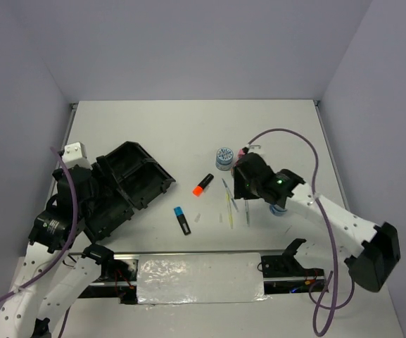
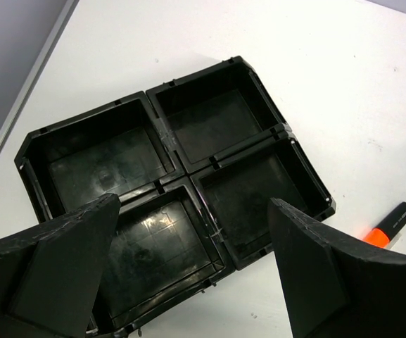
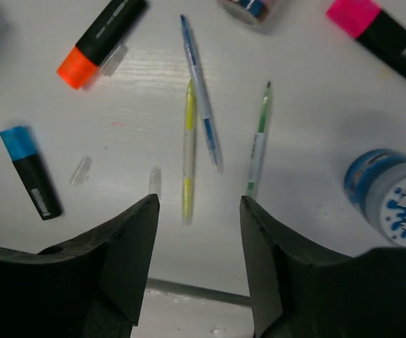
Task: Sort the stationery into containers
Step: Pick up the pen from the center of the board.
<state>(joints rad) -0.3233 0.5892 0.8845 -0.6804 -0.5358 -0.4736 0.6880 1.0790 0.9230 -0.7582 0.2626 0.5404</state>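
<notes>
The black organiser tray (image 1: 129, 179) stands at the left with its four compartments empty, as the left wrist view (image 2: 176, 151) shows. My left gripper (image 1: 103, 210) hovers open and empty above it (image 2: 194, 204). My right gripper (image 1: 242, 187) is open and empty above the pens (image 3: 199, 211). Below it lie a yellow pen (image 3: 188, 151), a blue pen (image 3: 201, 91) and a green pen (image 3: 259, 141). An orange-capped highlighter (image 1: 203, 184) (image 3: 100, 39), a blue-capped one (image 1: 181, 220) (image 3: 30, 171) and a pink-capped one (image 3: 385, 35) lie around. One round tub (image 1: 224, 156) stands behind, another (image 3: 392, 193) at the right.
Two small clear caps (image 3: 81, 169) (image 3: 155, 181) lie loose near the yellow pen. A silver foil strip (image 1: 199, 278) covers the near table edge between the arm bases. Grey walls enclose the table on three sides.
</notes>
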